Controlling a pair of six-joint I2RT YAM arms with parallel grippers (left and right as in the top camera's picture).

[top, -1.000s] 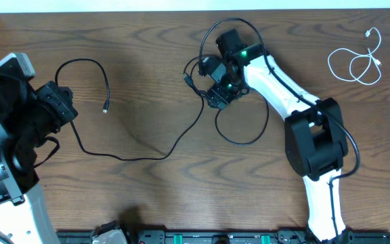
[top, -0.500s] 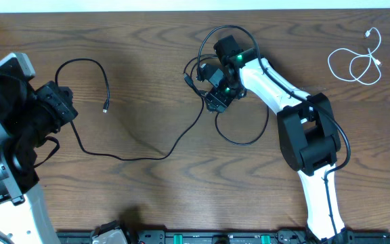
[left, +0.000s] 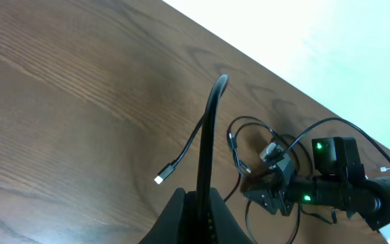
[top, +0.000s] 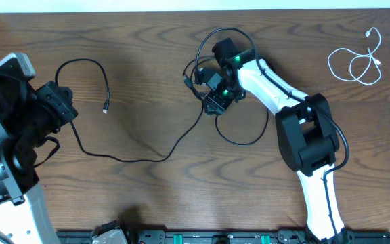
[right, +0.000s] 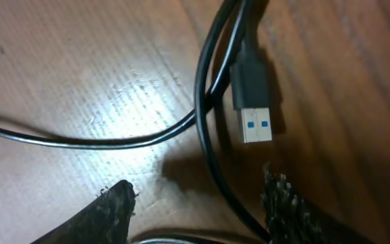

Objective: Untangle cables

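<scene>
Our right tool (right: 196, 188) stands released astride a limp, light black cable (right: 205, 135); we judge the stiff USB plug (right: 252, 102) beside it the firmer hold. Our left tool (left: 196, 203) clenches the long cable (left: 208, 129).

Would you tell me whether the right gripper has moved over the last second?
Yes: the right gripper has shifted slightly left in the overhead view, away from the white cable.
</scene>
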